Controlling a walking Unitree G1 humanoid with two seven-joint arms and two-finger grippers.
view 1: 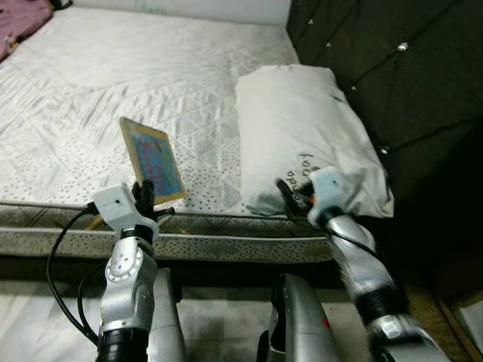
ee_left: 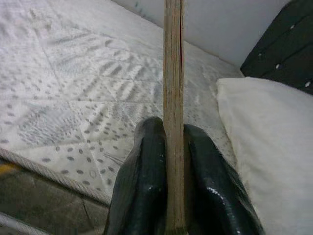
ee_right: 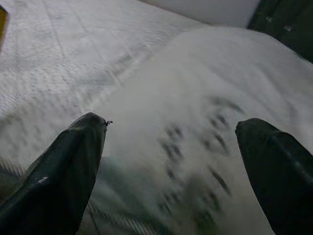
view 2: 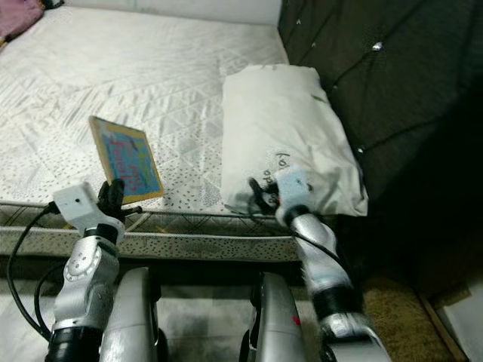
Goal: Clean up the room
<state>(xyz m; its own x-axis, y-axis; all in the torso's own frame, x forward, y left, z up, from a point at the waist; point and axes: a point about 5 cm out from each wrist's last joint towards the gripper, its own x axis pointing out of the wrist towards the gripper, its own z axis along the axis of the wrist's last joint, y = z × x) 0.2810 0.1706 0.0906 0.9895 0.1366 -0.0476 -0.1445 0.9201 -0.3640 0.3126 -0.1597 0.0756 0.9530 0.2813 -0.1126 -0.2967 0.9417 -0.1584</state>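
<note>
Silver arms of mine fill the bottom of the head views, both reaching toward the bed edge. My left gripper (view 1: 145,193) is clamped on the near bottom edge of a wood-framed board; in the left wrist view both black fingers (ee_left: 146,186) press flat against either side of the board's thin edge, wooden frame seen end-on. Board has a colourful blue face with a tan border, held tilted up off the mattress (view 1: 113,83), over its front edge, left of the pillow and apart from it. A black cable (view 1: 56,264) loops down from the left wrist.

My right gripper (view 1: 290,194) sits at the near end of the white pillow (view 1: 298,132), fingers spread wide; in the right wrist view the two fingertips (ee_right: 73,152) stand far apart with the pillow surface between them, blurred. I can't tell if they touch the fabric. Pillow has some dark print near its near end, not readable. It lies lengthwise on the right side of the mattress, up against the dark tufted headboard (view 1: 392,75) on the right.

Mattress is white, quilted, dotted pattern, with a patterned trim along the front edge. Pinkish-purple fabric (view 1: 23,23) lies at the far left corner. White wall (ee_left: 230,24) behind the bed.
</note>
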